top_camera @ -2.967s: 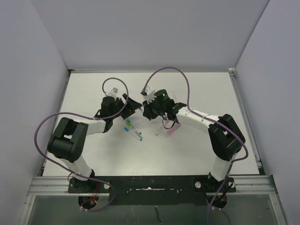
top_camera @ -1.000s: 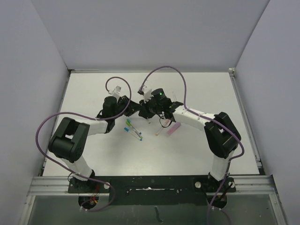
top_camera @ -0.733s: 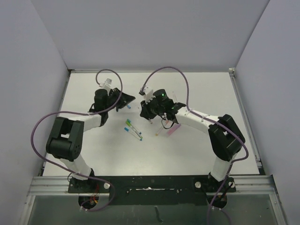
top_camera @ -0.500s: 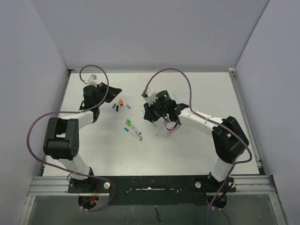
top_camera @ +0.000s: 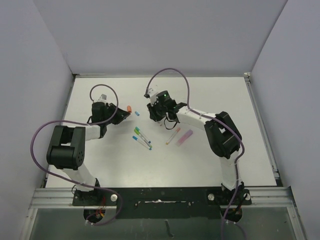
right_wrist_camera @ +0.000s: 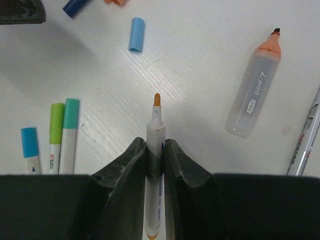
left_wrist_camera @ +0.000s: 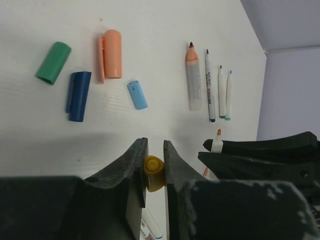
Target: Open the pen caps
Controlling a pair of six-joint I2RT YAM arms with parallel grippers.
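Observation:
My left gripper (left_wrist_camera: 155, 147) is shut on a small yellow pen cap (left_wrist_camera: 154, 172) just above the table. Four loose pen caps lie ahead of it: green (left_wrist_camera: 53, 62), dark blue (left_wrist_camera: 79, 95), orange (left_wrist_camera: 112, 53) and light blue (left_wrist_camera: 137, 94). My right gripper (right_wrist_camera: 155, 145) is shut on a thin white pen (right_wrist_camera: 156, 131) whose orange tip is bare. Three pens still wear teal (right_wrist_camera: 71, 114), green (right_wrist_camera: 56, 123) and blue (right_wrist_camera: 29, 142) caps. In the top view the left gripper (top_camera: 124, 114) and right gripper (top_camera: 152, 114) stand a short way apart.
An uncapped fat highlighter with an orange tip (right_wrist_camera: 252, 92) and thin uncapped pens (left_wrist_camera: 209, 85) lie past the right gripper. An orange pen (top_camera: 173, 135) and a pink highlighter (top_camera: 185, 136) lie right of the capped pens (top_camera: 142, 137). Grey walls enclose the white table (top_camera: 100, 165).
The grippers, together a second ago, have pulled apart. The left one swung far left, then came back over the loose caps. The right one moved back and left with the pen.

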